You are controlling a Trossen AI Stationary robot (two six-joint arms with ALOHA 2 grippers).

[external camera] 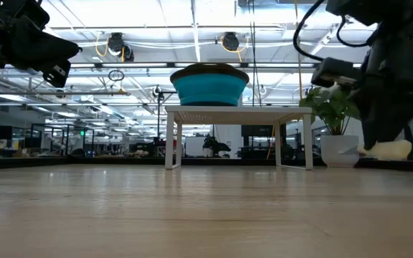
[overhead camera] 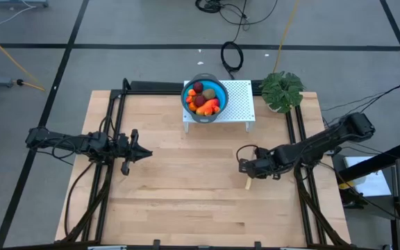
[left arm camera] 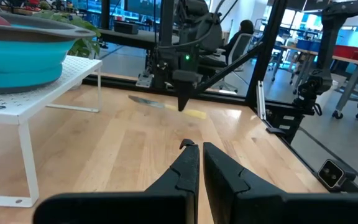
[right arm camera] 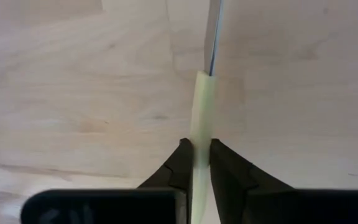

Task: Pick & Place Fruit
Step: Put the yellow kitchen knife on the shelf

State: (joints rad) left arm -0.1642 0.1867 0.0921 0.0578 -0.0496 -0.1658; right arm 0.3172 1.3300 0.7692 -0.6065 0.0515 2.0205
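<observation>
On the near right of the wooden table (overhead camera: pixel 186 201), the right gripper (right arm camera: pixel 195 163) points down with its fingers pinched onto the pale yellow handle of the knife (right arm camera: pixel 202 106), whose blade is turned on edge above the wood. Over the left side, the left gripper (left arm camera: pixel 194 165) hovers with its fingers pressed together, holding nothing. Farther back, the fruit (overhead camera: pixel 205 99) sits piled in the blue bowl (overhead camera: pixel 187 103) on the white rack (overhead camera: pixel 240 104), beside the leafy plant (overhead camera: pixel 282 90).
</observation>
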